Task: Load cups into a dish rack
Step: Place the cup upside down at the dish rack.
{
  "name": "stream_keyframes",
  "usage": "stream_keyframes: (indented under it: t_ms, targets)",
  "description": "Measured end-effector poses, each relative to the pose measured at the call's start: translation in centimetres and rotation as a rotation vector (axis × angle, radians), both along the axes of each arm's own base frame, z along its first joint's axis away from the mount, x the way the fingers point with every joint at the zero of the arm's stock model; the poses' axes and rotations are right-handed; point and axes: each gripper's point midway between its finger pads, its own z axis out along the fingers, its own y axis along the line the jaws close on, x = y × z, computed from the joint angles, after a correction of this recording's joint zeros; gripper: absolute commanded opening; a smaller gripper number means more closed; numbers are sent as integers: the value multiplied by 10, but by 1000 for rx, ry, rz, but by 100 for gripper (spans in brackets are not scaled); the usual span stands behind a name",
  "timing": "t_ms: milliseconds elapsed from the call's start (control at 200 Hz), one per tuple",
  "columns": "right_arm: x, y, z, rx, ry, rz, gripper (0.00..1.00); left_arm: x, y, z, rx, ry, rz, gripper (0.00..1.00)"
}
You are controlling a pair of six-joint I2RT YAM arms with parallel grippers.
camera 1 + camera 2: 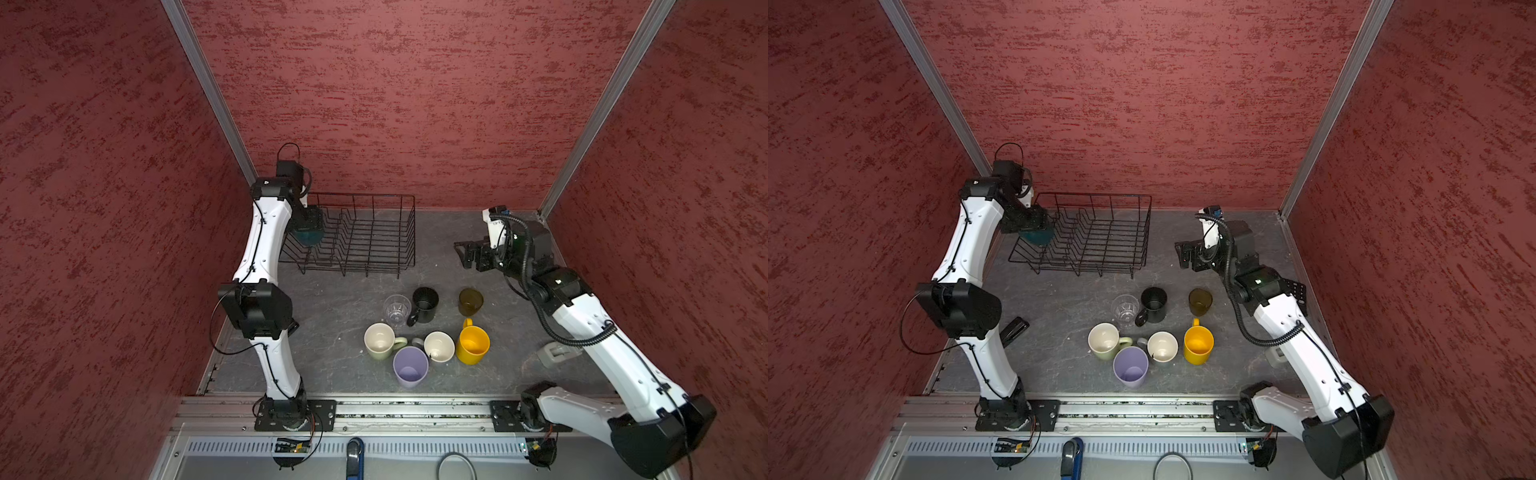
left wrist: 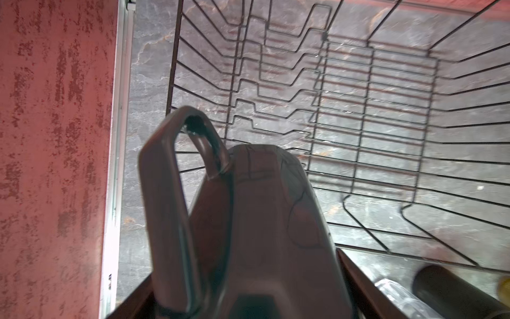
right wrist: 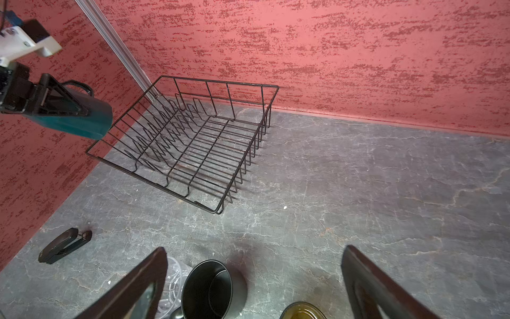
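Left end effector (image 1: 308,225) pinches teal mug (image 1: 310,240) over dish rack (image 1: 365,195) left end in both top views, likely to lower it in; right end effector (image 1: 464,255) spread, empty, right of it

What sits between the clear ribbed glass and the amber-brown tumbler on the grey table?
The black handled mug stands upright between the clear ribbed glass and the amber-brown tumbler, close beside the glass, as both top views show.

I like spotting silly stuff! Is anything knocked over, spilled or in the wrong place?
Nothing is spilled, and the cups on the table stand upright. The teal mug is sideways only because the left gripper holds it over the rack's edge. One misfit: a black stapler lies on the table, and it isn't a dish.
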Motion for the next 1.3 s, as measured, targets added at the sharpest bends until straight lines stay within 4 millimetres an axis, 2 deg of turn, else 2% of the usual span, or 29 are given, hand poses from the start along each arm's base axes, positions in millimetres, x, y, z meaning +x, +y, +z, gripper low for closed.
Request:
stream_keyframes:
  t_ms: [646,1302]
  targets:
    - [-2,8,-23,26,68,29,99,28,10,-55,59,110,3,0]
    - [5,15,-37,39,104,44,99,48,17,-92,65,141,12,0]
